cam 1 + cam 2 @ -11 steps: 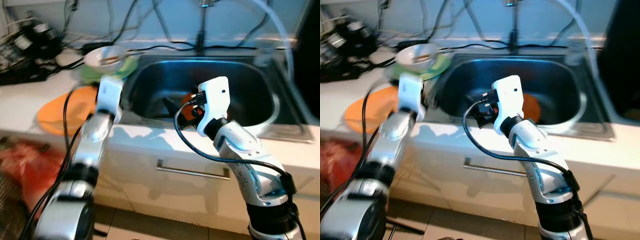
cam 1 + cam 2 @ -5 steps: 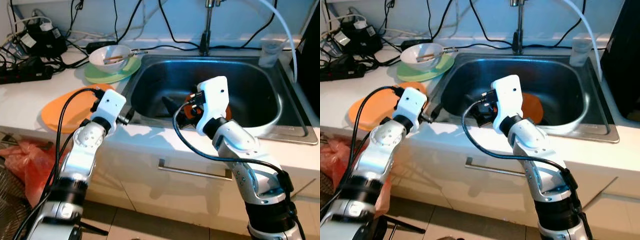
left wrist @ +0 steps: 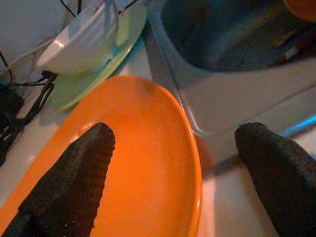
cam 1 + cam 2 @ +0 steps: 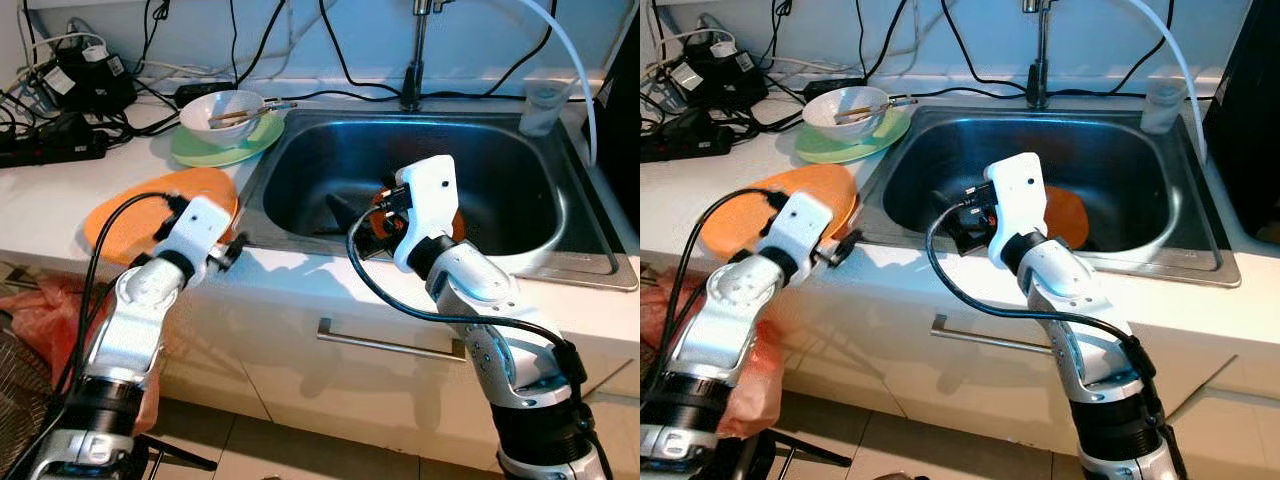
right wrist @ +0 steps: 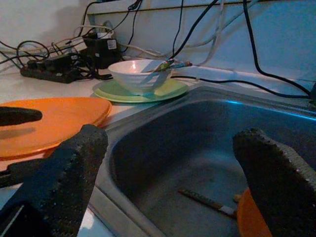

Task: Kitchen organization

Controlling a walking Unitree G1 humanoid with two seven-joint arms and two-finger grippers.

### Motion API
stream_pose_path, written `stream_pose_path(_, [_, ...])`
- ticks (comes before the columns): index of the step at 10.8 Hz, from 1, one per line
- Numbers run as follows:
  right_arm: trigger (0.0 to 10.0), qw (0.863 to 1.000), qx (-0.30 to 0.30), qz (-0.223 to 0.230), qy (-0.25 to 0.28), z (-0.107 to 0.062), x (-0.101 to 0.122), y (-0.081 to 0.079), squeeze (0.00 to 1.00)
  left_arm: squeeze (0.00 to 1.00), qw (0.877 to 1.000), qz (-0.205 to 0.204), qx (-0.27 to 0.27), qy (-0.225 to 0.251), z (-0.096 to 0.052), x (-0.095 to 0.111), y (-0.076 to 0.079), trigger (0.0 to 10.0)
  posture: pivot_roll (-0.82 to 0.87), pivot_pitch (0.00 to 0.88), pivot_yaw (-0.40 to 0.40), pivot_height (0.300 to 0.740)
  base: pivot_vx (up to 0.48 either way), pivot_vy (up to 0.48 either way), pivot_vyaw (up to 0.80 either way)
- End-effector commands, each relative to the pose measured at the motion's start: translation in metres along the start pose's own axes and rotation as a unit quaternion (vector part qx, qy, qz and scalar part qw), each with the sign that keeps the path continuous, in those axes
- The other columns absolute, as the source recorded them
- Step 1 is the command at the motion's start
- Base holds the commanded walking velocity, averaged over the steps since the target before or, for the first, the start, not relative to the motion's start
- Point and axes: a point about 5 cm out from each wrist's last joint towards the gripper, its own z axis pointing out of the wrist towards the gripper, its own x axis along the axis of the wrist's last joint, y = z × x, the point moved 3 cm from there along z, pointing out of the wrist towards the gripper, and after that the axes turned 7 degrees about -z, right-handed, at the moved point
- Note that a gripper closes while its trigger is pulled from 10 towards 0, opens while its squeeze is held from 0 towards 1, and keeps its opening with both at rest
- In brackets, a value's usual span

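An orange plate (image 4: 135,212) lies on the white counter left of the steel sink (image 4: 560,215). My left gripper (image 3: 174,133) hovers open at that plate's near right edge, by the sink's front left corner; its fingers (image 3: 74,177) hold nothing. Behind it a white bowl (image 4: 228,112) with chopsticks rests on a green plate (image 4: 200,150). My right gripper (image 5: 173,138) is open over the front of the sink, empty. Another orange plate (image 4: 1065,215) lies in the basin, with a chopstick (image 5: 205,200) on the sink floor.
Power strips and tangled cables (image 4: 60,100) crowd the counter's back left. A faucet (image 4: 412,60), a white hose and a clear cup (image 4: 543,105) stand behind the sink. A red bag (image 4: 40,320) sits low on the left. A drawer handle (image 4: 390,345) runs below the counter edge.
My left arm has drawn back from the sink's left rim toward the counter's front, now beside the orange plate. The view has steadied. The right arm holds still.
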Motion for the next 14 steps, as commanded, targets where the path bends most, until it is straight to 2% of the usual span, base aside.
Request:
stream_pose_path(1, [10.0,1.000,0.004,-0.002,0.005,0.000,0.001,-0.001,0.44,0.00,1.000,0.009,-0.011,-0.021,-0.002,-0.008,0.001,10.0,-0.02,0.000,0.119,0.740,0.000,0.000,0.00])
stream_pose_path(3, [10.0,1.000,0.005,-0.003,0.006,-0.001,0.002,-0.001,0.44,0.00,0.999,0.000,-0.026,-0.042,-0.007,-0.020,0.010,10.0,-0.02,0.000,0.118,0.740,0.000,0.000,0.00])
stream_pose_path(6, [10.0,1.000,0.005,-0.005,0.001,-0.004,0.001,0.000,0.44,0.00,0.996,0.011,-0.050,-0.078,-0.009,-0.036,0.012,10.0,-0.03,0.000,0.110,0.740,0.000,0.000,0.00])
stream_pose_path(7, [10.0,1.000,0.005,-0.006,0.001,-0.003,0.001,0.001,0.44,0.00,0.993,0.009,-0.057,-0.101,-0.011,-0.047,0.012,10.0,-0.03,0.000,0.109,0.740,0.000,0.000,0.00])
stream_pose_path(9, [10.0,1.000,0.007,-0.006,0.001,-0.003,0.001,0.000,0.44,0.00,0.992,0.015,-0.041,-0.118,-0.013,-0.059,0.000,10.0,-0.02,0.000,0.107,0.740,0.000,0.000,0.00])
stream_pose_path(11, [10.0,1.000,0.008,-0.004,0.001,-0.003,0.001,-0.002,0.44,0.00,0.994,0.013,0.004,-0.110,-0.009,-0.057,-0.020,10.0,-0.02,0.000,0.107,0.740,0.000,0.000,0.00])
stream_pose_path(13, [10.0,1.000,0.008,-0.004,0.000,-0.004,0.001,-0.002,0.44,0.00,0.994,0.002,0.031,-0.101,-0.006,-0.055,-0.029,10.0,-0.03,0.000,0.105,0.740,0.000,0.000,0.00])
stream_pose_path(14, [10.0,1.000,0.008,-0.004,-0.001,-0.004,0.000,-0.002,0.44,0.00,0.994,0.006,0.025,-0.106,-0.006,-0.058,-0.029,10.0,-0.03,0.000,0.105,0.740,0.000,0.000,0.00])
